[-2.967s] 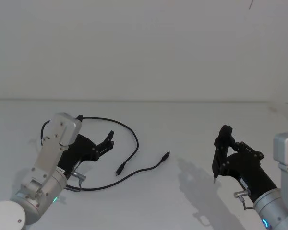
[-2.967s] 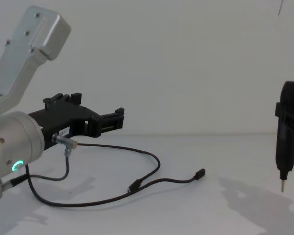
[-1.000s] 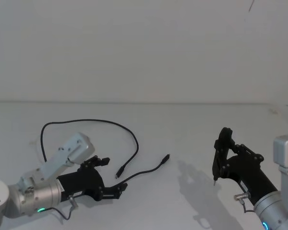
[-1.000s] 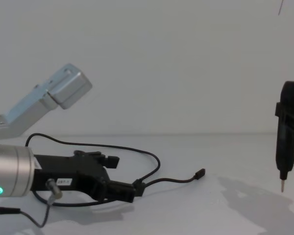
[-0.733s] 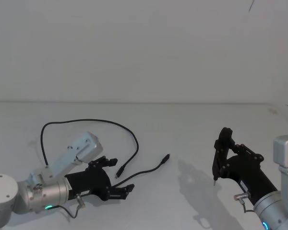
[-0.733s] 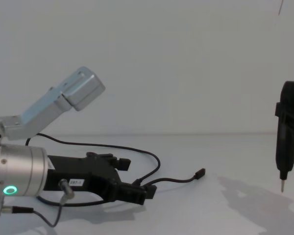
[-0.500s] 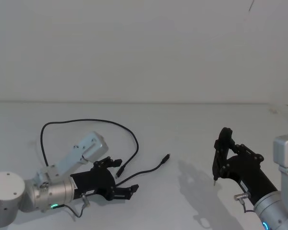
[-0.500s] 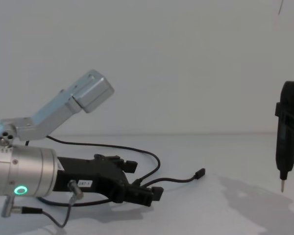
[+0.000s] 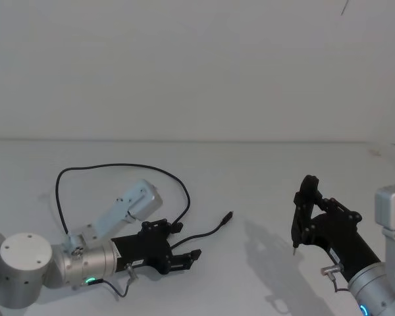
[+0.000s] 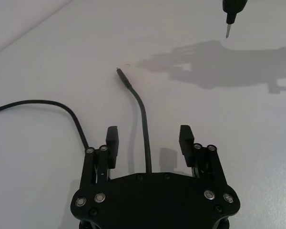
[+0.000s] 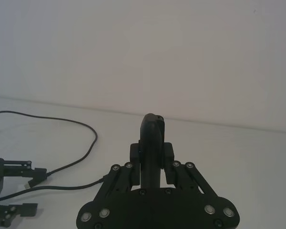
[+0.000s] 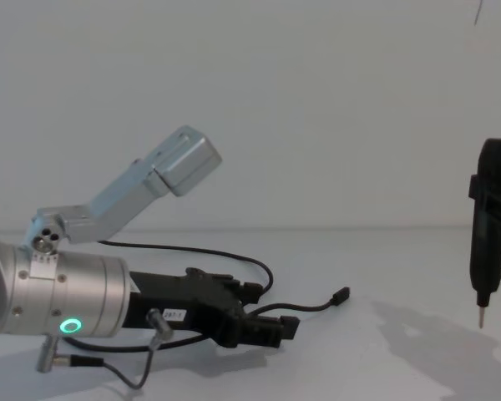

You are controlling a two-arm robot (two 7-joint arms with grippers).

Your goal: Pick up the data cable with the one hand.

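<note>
Left tool (image 10: 149, 142) apart, straddling cable (image 10: 137, 101) on desk (image 9: 263, 171) (not yet gripped); lift outstanding. Right tool (image 9: 295, 242) closed, parked.

A small white label (image 12: 177, 314) sits on the side of the left claw (image 12: 271, 311), near its base. Its dark characters are too small to read.

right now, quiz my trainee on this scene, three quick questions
1. True or false: the left gripper is shut on the data cable.
2. Which part of the data cable lies between the left gripper's fingers? A) a stretch near one plug B) the far loop C) none
3. Fill in: the right gripper is ____ (open or shut).
Key: 1 false, it is open; 2 A; 3 shut.
</note>
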